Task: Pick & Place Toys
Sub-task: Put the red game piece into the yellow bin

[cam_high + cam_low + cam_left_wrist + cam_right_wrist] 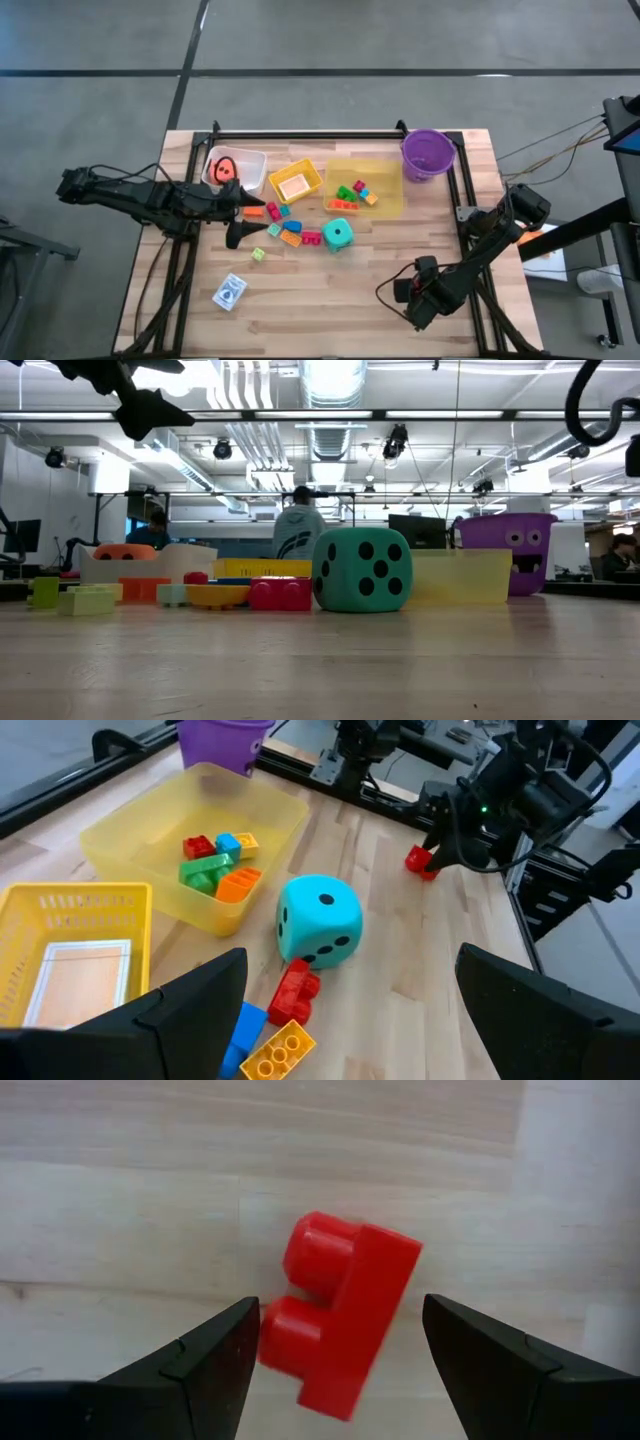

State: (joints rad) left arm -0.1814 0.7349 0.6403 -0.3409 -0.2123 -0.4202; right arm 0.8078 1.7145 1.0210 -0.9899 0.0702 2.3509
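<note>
Right pincer (pixel 340 1355) is spread around a red brick (pixel 340 1325) on the surface (pixel 120 1210); left pincer (pixel 345 1010) is spread above the loose bricks.

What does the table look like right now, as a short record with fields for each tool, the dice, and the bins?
left tool: open, above the loose bricks at table centre
right tool: open, straddling a red brick lying on the wood, not gripping it
teal die: on the table, just outside the large yellow bin
large yellow bin: holds several bricks
clear bin: holds an orange die
card box: near front left
</note>
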